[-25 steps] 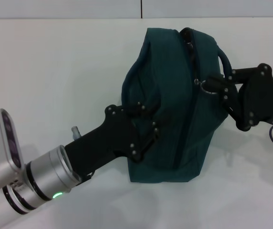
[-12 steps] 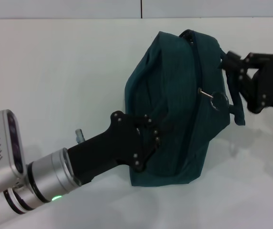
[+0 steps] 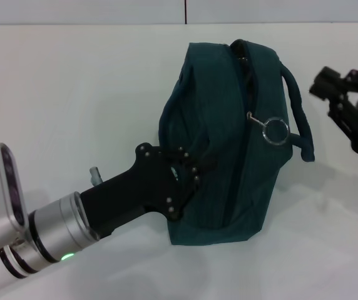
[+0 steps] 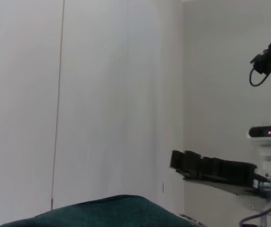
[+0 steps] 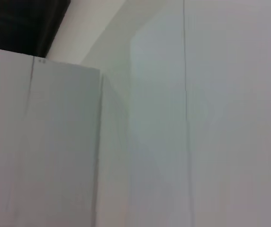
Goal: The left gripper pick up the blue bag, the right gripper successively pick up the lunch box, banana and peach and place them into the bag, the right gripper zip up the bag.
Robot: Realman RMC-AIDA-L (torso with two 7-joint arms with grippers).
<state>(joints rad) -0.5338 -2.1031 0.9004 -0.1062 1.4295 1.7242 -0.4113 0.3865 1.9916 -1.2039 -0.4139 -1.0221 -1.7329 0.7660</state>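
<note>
In the head view the blue bag (image 3: 229, 144) sat on the white table (image 3: 72, 94), tilted, its central zipper running down the top with the metal ring pull (image 3: 276, 132) hanging free on the side toward the robot's right. The zipper looked drawn most of the way closed, though a short stretch at the far end of the bag appeared still parted; how much could not be judged. The left gripper (image 3: 188, 172) was at the near left flank of the bag, its fingers pinched together on a fold of the fabric or handle there. The right gripper (image 3: 332, 94) stood apart from the bag, off to the right of the handle and touching nothing; whether its fingers were open or closed could not be told. No lunch box, banana or peach lay on the table, so they were judged to be already inside, with the zipping at or near its end. The left wrist view showed a strip of the bag's teal cloth (image 4: 102, 213) along one edge and the right arm with its black gripper against pale walls. The right wrist view showed blank pale panels and none of the task's things.
</note>
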